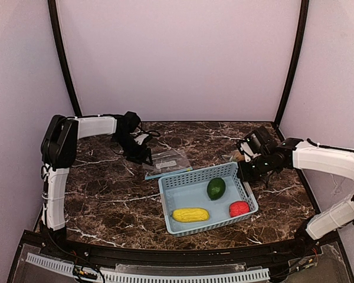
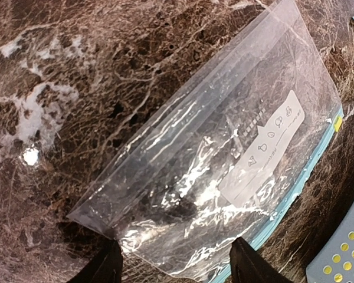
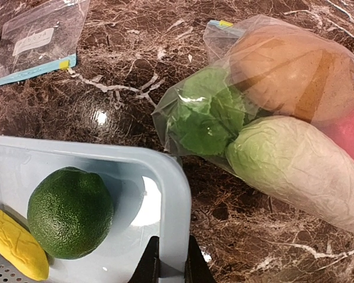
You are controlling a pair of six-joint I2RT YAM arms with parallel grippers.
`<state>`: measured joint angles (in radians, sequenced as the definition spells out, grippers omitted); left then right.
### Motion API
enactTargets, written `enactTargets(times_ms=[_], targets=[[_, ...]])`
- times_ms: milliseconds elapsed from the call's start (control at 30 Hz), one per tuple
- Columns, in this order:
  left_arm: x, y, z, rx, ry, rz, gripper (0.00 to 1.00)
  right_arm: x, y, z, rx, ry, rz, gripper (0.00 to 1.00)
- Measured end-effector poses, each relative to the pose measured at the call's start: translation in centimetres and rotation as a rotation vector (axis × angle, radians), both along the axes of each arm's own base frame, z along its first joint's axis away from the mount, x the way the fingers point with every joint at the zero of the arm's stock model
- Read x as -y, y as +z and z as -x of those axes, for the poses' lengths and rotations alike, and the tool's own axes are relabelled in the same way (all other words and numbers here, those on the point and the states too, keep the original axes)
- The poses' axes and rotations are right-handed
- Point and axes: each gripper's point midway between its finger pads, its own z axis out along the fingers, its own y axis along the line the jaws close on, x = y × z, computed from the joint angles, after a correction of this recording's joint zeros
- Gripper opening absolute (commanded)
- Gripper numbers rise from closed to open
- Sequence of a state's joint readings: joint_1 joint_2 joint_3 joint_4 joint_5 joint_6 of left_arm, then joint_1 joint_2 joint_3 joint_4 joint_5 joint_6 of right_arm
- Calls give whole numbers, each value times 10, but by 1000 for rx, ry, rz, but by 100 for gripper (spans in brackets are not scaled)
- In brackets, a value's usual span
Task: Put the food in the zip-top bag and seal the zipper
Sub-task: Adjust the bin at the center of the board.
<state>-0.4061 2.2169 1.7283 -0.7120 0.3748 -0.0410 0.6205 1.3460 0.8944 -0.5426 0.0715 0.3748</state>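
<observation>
The left tool (image 2: 176, 265) is hanging open over the flat clear zip-top plastic bag (image 2: 224, 159); the right tool (image 3: 171, 265) is pinching the light blue plastic basket (image 3: 178, 194) with the bumpy yellow toy corn (image 3: 15, 244) inside.

blue basket (image 1: 194, 173), yellow corn (image 1: 190, 214), possibly red apple (image 1: 239, 208)

Pale lilac walls (image 1: 183, 53) fill upper frame. Two black posts (image 1: 64, 59) slant at upper left, upper right. Dark brown marble tabletop (image 1: 106, 194), white veins, glossy glare.
</observation>
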Motion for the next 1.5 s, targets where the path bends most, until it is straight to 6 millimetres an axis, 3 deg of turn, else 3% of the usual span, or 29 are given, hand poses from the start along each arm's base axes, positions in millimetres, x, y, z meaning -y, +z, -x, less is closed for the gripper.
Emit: enactTargets(times_ms=[233,633,767,833,867,933,1067,1133,1233,1400,1500], targets=[[2,-5,7,-31,-1,-19,22,0,0,1,7,2,-10,0],[11,-10,18,-28,-26,-13,12,8,10,3,49,-19,-9,0],[14,-4,27,-17,-24,11,22,4,2,11,10,1,-37,0],[14,8,28,13,-15,28,35,-2,-1,15,-13,14,-54,0],[14,18,26,41,-11,38,46,-5,-3,17,-23,18,-58,0],[14,47,22,116,-2,67,56,-12,-7,20,-44,25,-63,0],[8,122,16,313,22,143,66,-38,-16,27,-94,56,-70,3],[1,154,17,398,35,181,68,-56,-20,30,-115,77,-76,12],[-8,179,23,475,44,210,69,-86,-19,33,-133,118,-102,32],[-30,167,44,494,71,193,75,-127,15,20,-74,169,-172,77],[-48,163,59,508,97,171,83,-134,42,9,0,181,-188,88]])
